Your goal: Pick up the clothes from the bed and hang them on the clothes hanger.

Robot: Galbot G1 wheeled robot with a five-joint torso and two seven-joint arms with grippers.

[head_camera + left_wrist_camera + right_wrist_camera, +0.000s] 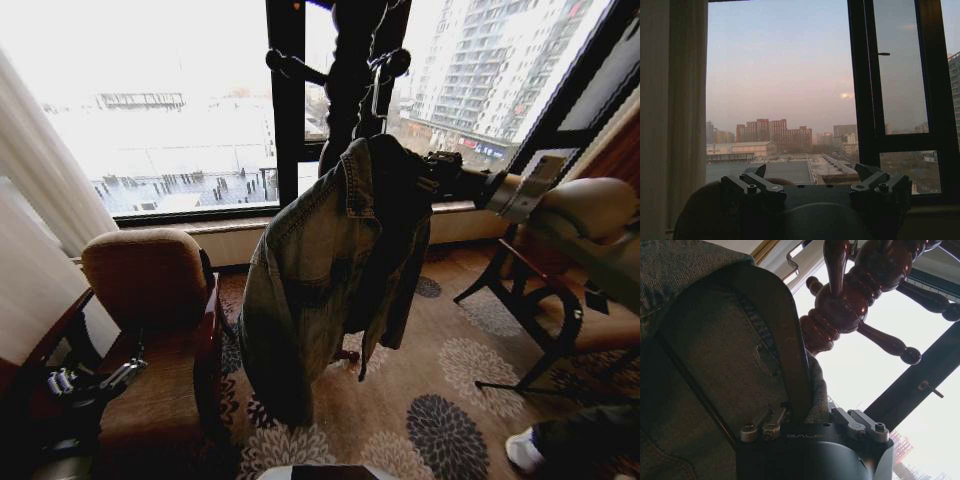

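Head view: the denim jacket [330,270] hangs on the black clothes hanger [372,118], whose hook is over a peg of a dark turned-wood coat stand [345,60] in front of the window [160,110]. The jacket droops unevenly, its long side reaching down beside the brown armchair [150,300], above the floral carpet [450,400].

Right arm: reaches in from the right at shoulder height of the jacket; the right tool [432,172] is at the jacket's right shoulder. In the right wrist view the right tool [805,412] is clenched on the jacket [705,340]: denim and a dark band sit pinched between its fingers [762,422]. The coat stand's pegs [850,305] are just beyond.

Left arm: low at the left, beside the armchair; the left tool [90,380] holds nothing. In the left wrist view the left tool [815,185] is released, fingers [757,185] spread wide, facing the window [790,100], with the curtain [675,115] to one side.
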